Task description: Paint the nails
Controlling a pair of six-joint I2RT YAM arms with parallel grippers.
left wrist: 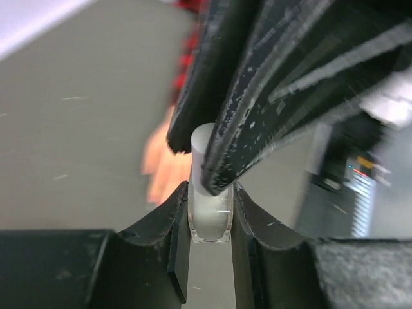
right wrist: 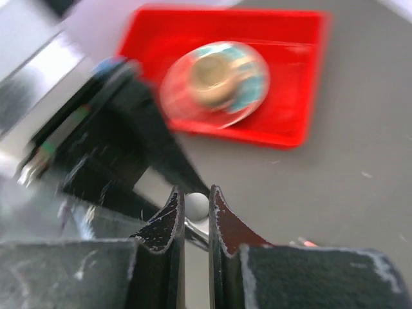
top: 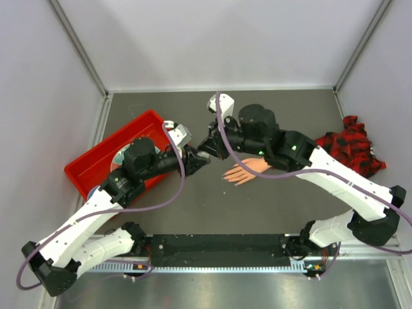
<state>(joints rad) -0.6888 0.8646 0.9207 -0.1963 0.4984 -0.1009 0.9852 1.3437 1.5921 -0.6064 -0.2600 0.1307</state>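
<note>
Left wrist: left pincer (left wrist: 209, 209) clamped on the clear bottle (left wrist: 210, 225), right pincer (left wrist: 201, 159) pinching its white cap (left wrist: 202, 138).

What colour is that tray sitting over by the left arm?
The tray is bright red; the right wrist view shows it best.

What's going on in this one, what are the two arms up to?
Both arms are working on a small clear bottle held over the table. The left gripper clamps the bottle's body, and the right gripper is shut on its white cap, probably to open it. The cap is on. The fake hand lies beside them, untouched, with its plaid sleeve on the right arm's side. A red tray sits by the left arm.
</note>
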